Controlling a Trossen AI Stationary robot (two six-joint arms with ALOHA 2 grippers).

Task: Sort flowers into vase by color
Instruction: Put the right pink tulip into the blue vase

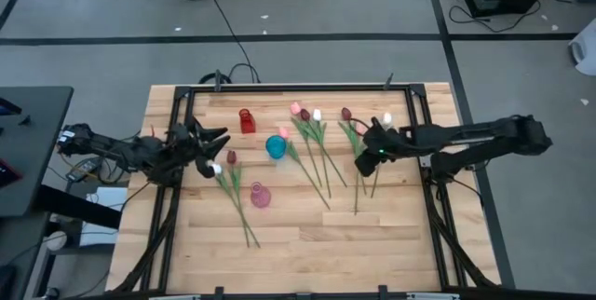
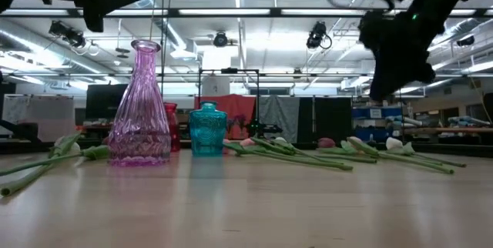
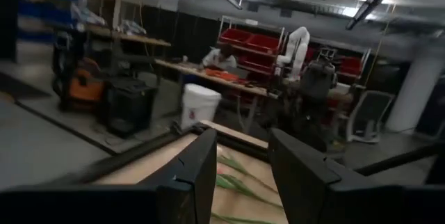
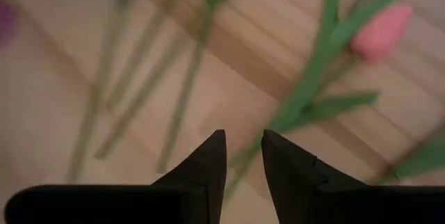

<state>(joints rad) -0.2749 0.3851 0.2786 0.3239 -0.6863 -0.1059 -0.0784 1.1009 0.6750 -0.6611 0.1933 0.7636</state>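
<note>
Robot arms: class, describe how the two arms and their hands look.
Both arms are dark, slender and jointed. The right hand has two black, pointed, wedge-shaped fingers. The left hand has two broader black fingers. A small green light glows near the right wrist.

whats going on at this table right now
Two robot arms are sorting tulips into vases by colour, and nothing is in a vase yet. The pink vase, teal vase and red vase stand empty, with the flowers lying loose on the table. The right gripper hangs open over a pink tulip. The left gripper is open, holding nothing.
</note>
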